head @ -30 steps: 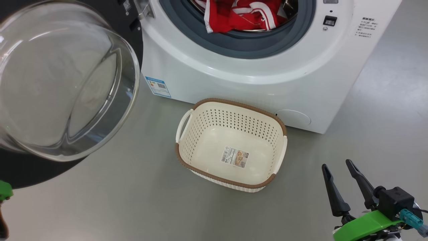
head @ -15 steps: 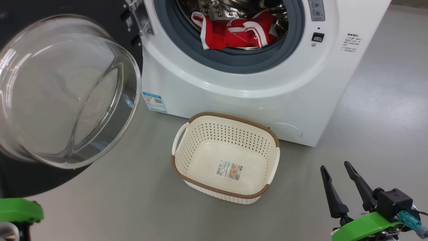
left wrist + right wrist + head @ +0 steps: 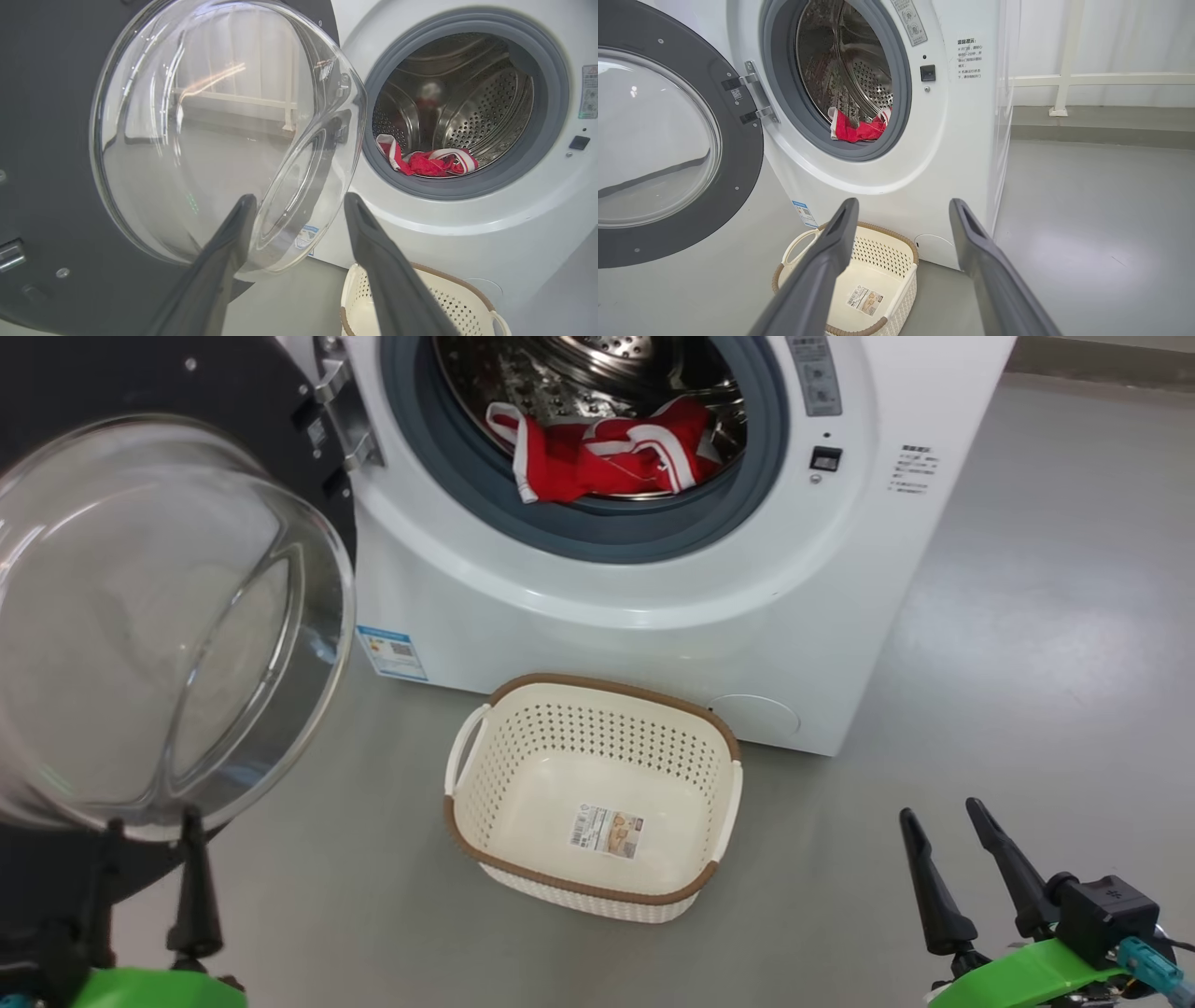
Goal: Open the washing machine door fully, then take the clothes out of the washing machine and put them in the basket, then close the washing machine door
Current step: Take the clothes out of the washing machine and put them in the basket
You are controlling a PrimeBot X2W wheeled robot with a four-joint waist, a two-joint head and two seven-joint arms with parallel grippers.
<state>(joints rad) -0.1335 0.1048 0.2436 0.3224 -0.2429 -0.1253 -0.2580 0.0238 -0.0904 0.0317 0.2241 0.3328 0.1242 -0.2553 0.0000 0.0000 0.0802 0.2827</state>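
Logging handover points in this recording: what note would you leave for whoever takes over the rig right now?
Left end effector: open, empty, by the washing machine door.
Right end effector: open, empty, low right of the basket.
Door swung wide open; red striped garment lies in the drum; basket empty on the floor before the washing machine.
Done: door opening. To do: move garment to basket, close door.

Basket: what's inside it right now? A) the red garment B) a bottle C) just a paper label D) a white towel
C: the basket holds nothing but its paper label, while the clothes lie in the washing machine.
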